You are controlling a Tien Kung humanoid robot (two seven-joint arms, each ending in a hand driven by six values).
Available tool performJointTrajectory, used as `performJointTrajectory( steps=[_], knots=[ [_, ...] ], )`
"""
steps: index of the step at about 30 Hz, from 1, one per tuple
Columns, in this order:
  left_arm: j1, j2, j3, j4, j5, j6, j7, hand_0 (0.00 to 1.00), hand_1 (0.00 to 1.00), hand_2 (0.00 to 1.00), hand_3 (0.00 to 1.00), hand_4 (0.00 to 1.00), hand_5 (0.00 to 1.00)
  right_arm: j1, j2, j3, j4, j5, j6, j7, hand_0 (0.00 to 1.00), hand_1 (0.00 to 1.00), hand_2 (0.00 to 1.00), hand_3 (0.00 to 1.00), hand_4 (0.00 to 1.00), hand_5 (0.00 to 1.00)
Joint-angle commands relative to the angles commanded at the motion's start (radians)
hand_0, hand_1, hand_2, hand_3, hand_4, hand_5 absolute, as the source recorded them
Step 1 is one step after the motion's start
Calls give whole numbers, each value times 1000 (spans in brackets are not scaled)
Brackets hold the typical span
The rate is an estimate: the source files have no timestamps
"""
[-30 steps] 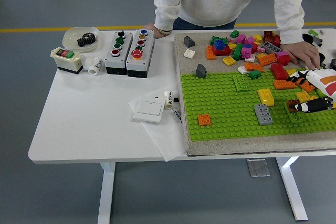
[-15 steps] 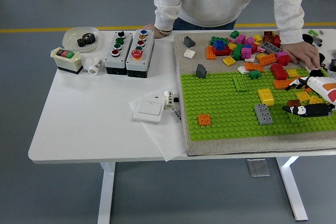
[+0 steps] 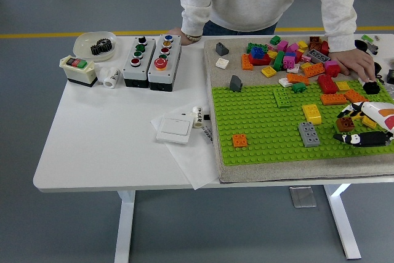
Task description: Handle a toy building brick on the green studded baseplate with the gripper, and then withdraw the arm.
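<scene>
Since a moment ago the right hand [image 3: 354, 129] has drawn back toward 4 o'clock, and it now sits at the right edge of the green studded baseplate [image 3: 265, 127] with its fingers open round a small brown brick [image 3: 345, 124], which has stayed in place and sits on the studs. Its black thumb lies low, pointing to 9 o'clock, on the near side of the brick. Left of it, at about 9 o'clock from the hand, a grey brick [image 3: 308, 133] stands on the plate, with a yellow brick [image 3: 311, 113] just beyond at 12 o'clock and a green brick [image 3: 282, 97] farther up. An orange brick [image 3: 240, 140] sits alone near the plate's near left corner. Loose bricks in many colours are heaped on the beige mat [image 3: 215, 78] past the plate's far edge. At 12 o'clock a person in a pale sweatshirt leans on the desk [image 3: 104, 146], one hand [image 3: 356, 63] flat among the loose bricks, the other behind two button boxes [image 3: 152, 61]. A white switch [image 3: 175, 129] lies on paper left of the mat
</scene>
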Motion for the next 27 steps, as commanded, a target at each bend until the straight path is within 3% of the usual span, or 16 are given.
performJointTrajectory(
  steps=[27],
  knots=[
    [11,1,-18,-1,33,-4,11,800,819,802,654,709,626,8,18,-29,-36,-10,-12,8,692,689,724,648,897,666]
  ],
)
